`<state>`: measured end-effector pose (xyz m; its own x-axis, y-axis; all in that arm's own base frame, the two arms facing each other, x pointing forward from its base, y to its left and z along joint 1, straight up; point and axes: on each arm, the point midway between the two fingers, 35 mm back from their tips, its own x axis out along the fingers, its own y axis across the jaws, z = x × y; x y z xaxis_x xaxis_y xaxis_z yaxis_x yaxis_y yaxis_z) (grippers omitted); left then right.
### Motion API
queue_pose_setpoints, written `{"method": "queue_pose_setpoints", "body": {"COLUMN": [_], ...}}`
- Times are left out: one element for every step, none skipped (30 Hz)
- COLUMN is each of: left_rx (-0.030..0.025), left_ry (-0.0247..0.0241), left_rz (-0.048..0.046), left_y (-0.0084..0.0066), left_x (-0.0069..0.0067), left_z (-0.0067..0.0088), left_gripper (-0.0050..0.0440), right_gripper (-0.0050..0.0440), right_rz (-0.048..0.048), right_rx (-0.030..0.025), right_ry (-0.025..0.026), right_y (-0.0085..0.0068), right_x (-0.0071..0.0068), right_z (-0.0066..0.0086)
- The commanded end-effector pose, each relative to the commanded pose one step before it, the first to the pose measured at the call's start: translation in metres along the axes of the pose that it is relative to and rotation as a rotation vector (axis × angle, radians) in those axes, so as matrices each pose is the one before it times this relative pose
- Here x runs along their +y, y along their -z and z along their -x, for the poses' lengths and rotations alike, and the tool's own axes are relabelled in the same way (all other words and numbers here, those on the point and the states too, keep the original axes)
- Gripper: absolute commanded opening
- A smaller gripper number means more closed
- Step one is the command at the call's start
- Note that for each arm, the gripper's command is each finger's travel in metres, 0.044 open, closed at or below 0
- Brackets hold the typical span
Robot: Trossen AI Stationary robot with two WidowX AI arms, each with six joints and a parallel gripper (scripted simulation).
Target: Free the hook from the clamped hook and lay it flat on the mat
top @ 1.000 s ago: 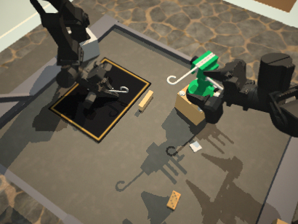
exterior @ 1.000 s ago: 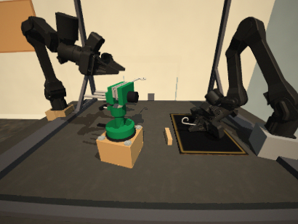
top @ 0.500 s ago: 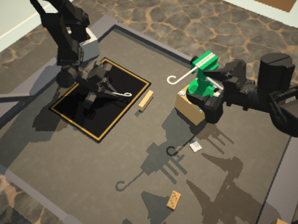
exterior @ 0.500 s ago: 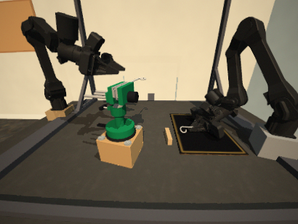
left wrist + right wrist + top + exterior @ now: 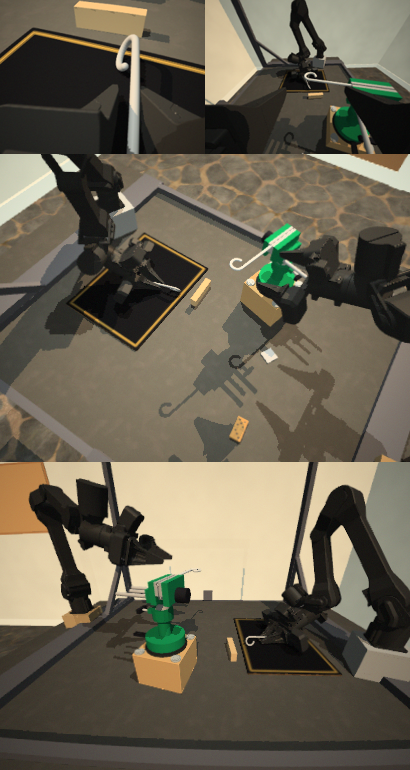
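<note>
The loose white hook lies low on the black, yellow-edged mat, its curved end pointing toward the wooden bar. In the left wrist view the hook's shaft runs between my left gripper's fingers, with a dark gap beside it and the curl lying sideways. My left gripper is down on the mat and slightly open around the shaft. The clamped white hook sticks out of the green vise, which stands on its tan block. My right gripper hovers open and empty above the vise.
A wooden bar lies just off the mat's edge toward the vise. A small white card and an orange domino lie on the table in front. A raised rim borders the table.
</note>
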<state>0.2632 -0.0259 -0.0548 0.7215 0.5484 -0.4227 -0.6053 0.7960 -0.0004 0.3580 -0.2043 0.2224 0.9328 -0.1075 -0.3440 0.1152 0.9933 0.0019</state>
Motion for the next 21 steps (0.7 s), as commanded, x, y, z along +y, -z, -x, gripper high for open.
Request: {"method": "queue_pose_setpoints", "body": {"left_rx": [-0.00416, 0.0, 0.0, 0.0, 0.0, 0.0, 0.0, 0.0, 0.0, 0.0, 0.0, 0.0, 0.0, 0.0, 0.0, 0.0, 0.0, 0.0, 0.0, 0.0, 0.0], "left_ry": [0.00495, 0.0, 0.0, 0.0, 0.0, 0.0, 0.0, 0.0, 0.0, 0.0, 0.0, 0.0, 0.0, 0.0, 0.0, 0.0, 0.0, 0.0, 0.0, 0.0, 0.0], "left_rz": [0.0108, 0.0, 0.0, 0.0, 0.0, 0.0, 0.0, 0.0, 0.0, 0.0, 0.0, 0.0, 0.0, 0.0, 0.0, 0.0, 0.0, 0.0, 0.0, 0.0, 0.0], "left_y": [-0.00263, 0.0, 0.0, 0.0, 0.0, 0.0, 0.0, 0.0, 0.0, 0.0, 0.0, 0.0, 0.0, 0.0, 0.0, 0.0, 0.0, 0.0, 0.0, 0.0, 0.0], "left_x": [-0.00202, 0.0, 0.0, 0.0, 0.0, 0.0, 0.0, 0.0, 0.0, 0.0, 0.0, 0.0, 0.0, 0.0, 0.0, 0.0, 0.0, 0.0, 0.0, 0.0, 0.0], "left_z": [0.00047, 0.0, 0.0, 0.0, 0.0, 0.0, 0.0, 0.0, 0.0, 0.0, 0.0, 0.0, 0.0, 0.0, 0.0, 0.0, 0.0, 0.0, 0.0, 0.0, 0.0], "left_gripper": [0.0122, 0.0146, 0.017, 0.0194, 0.0218, 0.0242, 0.0266, 0.029, 0.0314, 0.0338, 0.0362, 0.0386, 0.0386, 0.0386, 0.041, 0.0434, 0.044, 0.044, 0.044, 0.044, 0.044], "right_gripper": [0.044, 0.044, 0.044, 0.044, 0.044, 0.044, 0.044, 0.044, 0.044, 0.044, 0.044, 0.044, 0.044, 0.044, 0.044, 0.044, 0.044, 0.044, 0.044, 0.044, 0.044], "right_rz": [0.01835, 0.0, 0.0, 0.0, 0.0, 0.0, 0.0, 0.0, 0.0, 0.0, 0.0, 0.0, 0.0, 0.0, 0.0, 0.0, 0.0, 0.0, 0.0, 0.0, 0.0], "right_rx": [-0.02355, 0.0, 0.0, 0.0, 0.0, 0.0, 0.0, 0.0, 0.0, 0.0, 0.0, 0.0, 0.0, 0.0, 0.0, 0.0, 0.0, 0.0, 0.0, 0.0, 0.0], "right_ry": [0.00001, 0.0, 0.0, 0.0, 0.0, 0.0, 0.0, 0.0, 0.0, 0.0, 0.0, 0.0, 0.0, 0.0, 0.0, 0.0, 0.0, 0.0, 0.0, 0.0, 0.0], "right_y": [-0.00995, 0.0, 0.0, 0.0, 0.0, 0.0, 0.0, 0.0, 0.0, 0.0, 0.0, 0.0, 0.0, 0.0, 0.0, 0.0, 0.0, 0.0, 0.0, 0.0, 0.0], "right_x": [0.00118, 0.0, 0.0, 0.0, 0.0, 0.0, 0.0, 0.0, 0.0, 0.0, 0.0, 0.0, 0.0, 0.0, 0.0, 0.0, 0.0, 0.0, 0.0, 0.0, 0.0], "right_z": [0.0039, 0.0, 0.0, 0.0, 0.0, 0.0, 0.0, 0.0, 0.0, 0.0, 0.0, 0.0, 0.0, 0.0, 0.0, 0.0, 0.0, 0.0, 0.0, 0.0, 0.0]}}
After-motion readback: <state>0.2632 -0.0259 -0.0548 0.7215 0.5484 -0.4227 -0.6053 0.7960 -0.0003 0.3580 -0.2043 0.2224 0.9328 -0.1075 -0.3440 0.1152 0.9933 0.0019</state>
